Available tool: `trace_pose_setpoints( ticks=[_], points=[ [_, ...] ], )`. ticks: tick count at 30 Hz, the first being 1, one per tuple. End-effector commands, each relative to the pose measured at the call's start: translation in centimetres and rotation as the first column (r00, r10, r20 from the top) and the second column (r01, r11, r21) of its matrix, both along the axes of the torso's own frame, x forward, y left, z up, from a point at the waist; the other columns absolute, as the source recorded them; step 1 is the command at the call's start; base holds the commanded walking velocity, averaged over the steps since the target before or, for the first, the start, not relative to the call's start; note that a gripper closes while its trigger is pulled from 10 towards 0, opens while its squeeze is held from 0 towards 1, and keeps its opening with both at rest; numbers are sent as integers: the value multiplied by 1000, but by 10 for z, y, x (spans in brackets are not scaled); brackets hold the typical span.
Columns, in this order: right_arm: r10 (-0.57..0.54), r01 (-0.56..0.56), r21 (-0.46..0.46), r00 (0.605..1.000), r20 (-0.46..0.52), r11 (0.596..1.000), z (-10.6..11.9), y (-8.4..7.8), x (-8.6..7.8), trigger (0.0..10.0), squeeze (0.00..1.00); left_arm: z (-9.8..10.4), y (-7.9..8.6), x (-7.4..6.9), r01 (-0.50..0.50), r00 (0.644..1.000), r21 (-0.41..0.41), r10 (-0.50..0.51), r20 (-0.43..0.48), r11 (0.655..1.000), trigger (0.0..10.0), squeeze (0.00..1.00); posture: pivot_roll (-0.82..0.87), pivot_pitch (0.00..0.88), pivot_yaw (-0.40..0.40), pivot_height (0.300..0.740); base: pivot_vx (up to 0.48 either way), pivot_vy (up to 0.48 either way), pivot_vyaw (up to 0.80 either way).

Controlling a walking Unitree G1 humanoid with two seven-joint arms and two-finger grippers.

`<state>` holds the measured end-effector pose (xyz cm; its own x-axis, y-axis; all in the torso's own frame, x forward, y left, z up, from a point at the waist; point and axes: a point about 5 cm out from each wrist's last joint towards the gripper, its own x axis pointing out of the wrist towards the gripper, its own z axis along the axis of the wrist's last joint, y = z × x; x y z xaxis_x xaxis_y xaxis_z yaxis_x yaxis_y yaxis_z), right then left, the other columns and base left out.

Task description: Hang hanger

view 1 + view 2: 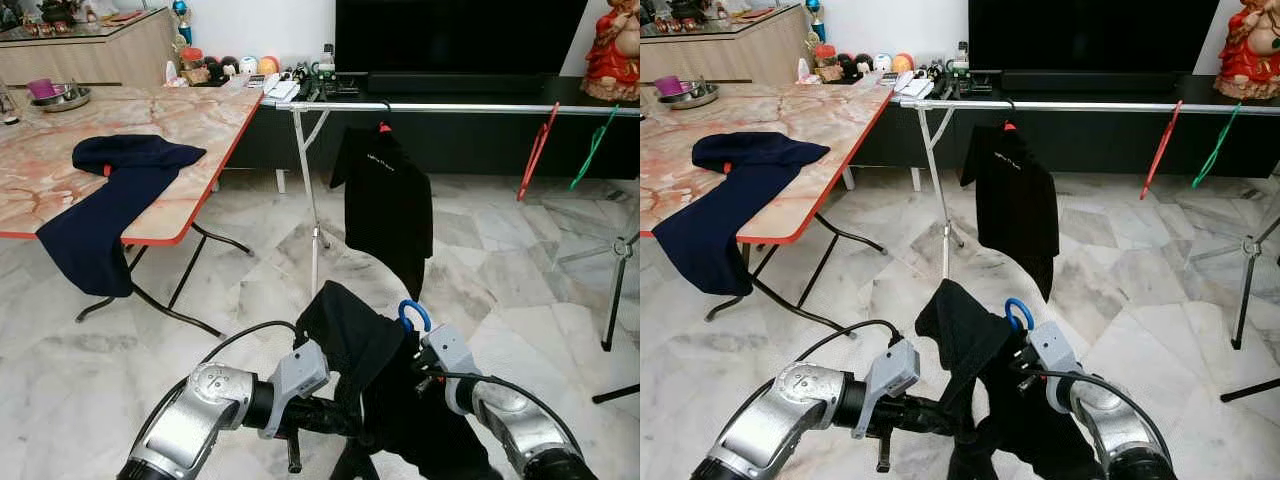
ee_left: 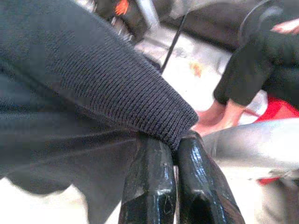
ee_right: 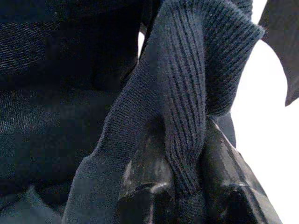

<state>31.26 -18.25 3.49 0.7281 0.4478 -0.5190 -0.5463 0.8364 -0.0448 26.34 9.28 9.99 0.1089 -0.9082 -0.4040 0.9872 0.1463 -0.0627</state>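
Holding a dark shirt (image 1: 365,370) low in front of the body, on a hanger (image 1: 414,314) whose blue hook is poking up just above the cloth. Left gripper (image 2: 172,148) clamped on a ribbed edge of the shirt, fingers pressed together with fabric pinched at the tips. Right gripper (image 3: 187,140) likewise clenched on a ribbed fold, knit bunched between its fingers, just beside the blue hook.

Standing well back from the rail (image 1: 450,107), which is already carrying a black shirt (image 1: 385,205) near its left end, plus a red hanger (image 1: 537,150) and a green hanger (image 1: 594,148) farther right. Table (image 1: 200,120) to the left, with a navy garment (image 1: 110,200) draped over its edge.

Risks, judging from here:
- Gripping cloth rather than hanger, so the shirt possibly sliding off while lifting.
- Hook possibly twisting inside the collar, pointing the wrong way on reaching the rail.
- Shirt hanging low between the arms, hem likely dragging or catching while walking forward.
- Aiming too far left and tangling with the black shirt; the open stretch of rail between it and the red hanger looking safer.
- Releasing before the hook is seated, dropping everything on the floor.
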Motion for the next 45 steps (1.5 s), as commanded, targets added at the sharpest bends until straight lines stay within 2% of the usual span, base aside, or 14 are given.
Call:
trace_pose_setpoints(
  ticks=[1, 5, 6, 8, 9, 15, 21, 25, 27, 30, 34, 36, 41, 45],
  points=[
    [-18, 16, 25, 997, 75, 1000, 14, -1, 11, 0, 0, -1, 3, -2, 12, 1000, 31, -12, 1, 999, 10000, 0, 25, 2, 32, 740, 0, 0, 0],
    [-22, 21, 10, 997, 76, 1000, 14, -4, 11, 0, 0, 0, 3, -5, 20, 1000, 30, -20, -11, 999, 10000, 0, 26, 2, 31, 740, 0, 0, 0],
    [-22, 21, 9, 997, 75, 1000, 13, -5, 10, 0, 0, 0, 3, -6, 23, 1000, 30, -23, -14, 999, 10000, 255, 26, 2, 30, 740, 0, 0, 0],
    [-22, 21, 9, 997, 76, 1000, 13, -5, 10, 0, 0, -1, 3, -6, 25, 1000, 31, -25, -12, 999, 10000, 255, 26, 2, 30, 740, 0, 0, 0],
    [-23, 22, 16, 997, 74, 1000, 13, -4, 10, 0, 0, -2, 2, -6, 20, 1000, 39, -20, -7, 999, 10000, 1000, 25, 3, 30, 740, 0, 0, 0],
    [-16, 14, 27, 997, 79, 1000, 12, 0, 11, 0, 0, -1, 0, -5, 16, 1000, 35, -16, 1, 999, 10000, 1000, 27, 14, 27, 740, 0, 0, 0],
    [3, -5, 35, 997, 72, 999, 9, 3, 8, 0, 0, 1, -1, 2, -46, 999, 13, 46, 12, 999, 10000, 1000, 28, 21, 22, 740, 0, 0, 0],
    [136, -144, 54, 982, 132, 988, 17, 7, 5, 0, 0, 0, 7, 4, -78, 997, 26, 78, 24, 997, 10000, 1000, 28, 26, 21, 740, 0, 0, 0],
    [154, -162, 52, 979, 137, 985, 18, 7, 5, 0, 0, 1, 9, 5, -92, 995, 26, 91, 29, 995, 10000, 1000, 28, 26, 21, 740, 0, 0, 0],
    [359, -362, 38, 931, 71, 931, 11, 3, -12, 0, 0, 1, 24, 15, -169, 984, 55, 165, 70, 984, 10000, 1000, 24, 26, 17, 740, 0, 0, 0],
    [455, -454, 31, 890, -10, 890, 3, -4, -25, 0, 0, 4, 29, 19, -188, 979, 57, 182, 94, 981, 10000, 1000, 26, 27, 13, 740, 0, 0, 0],
    [539, -541, 8, 836, -98, 841, -5, -13, -38, 0, 0, 5, 32, 22, -191, 977, 72, 183, 109, 979, 10000, 1000, 29, 25, 5, 740, 0, 0, 0],
    [602, -608, 6, 784, -151, 794, -7, -18, -45, 0, 0, 4, 27, 26, -168, 980, 97, 155, 127, 981, 10000, 1000, 35, 23, -1, 740, 0, 0, 0],
    [650, -654, 29, 746, -145, 756, -4, -10, -44, 0, 0, -7, 14, 25, -116, 988, 141, 100, 115, 983, 10000, 1000, 38, 21, -5, 740, 0, 0, 0]
  ],
)
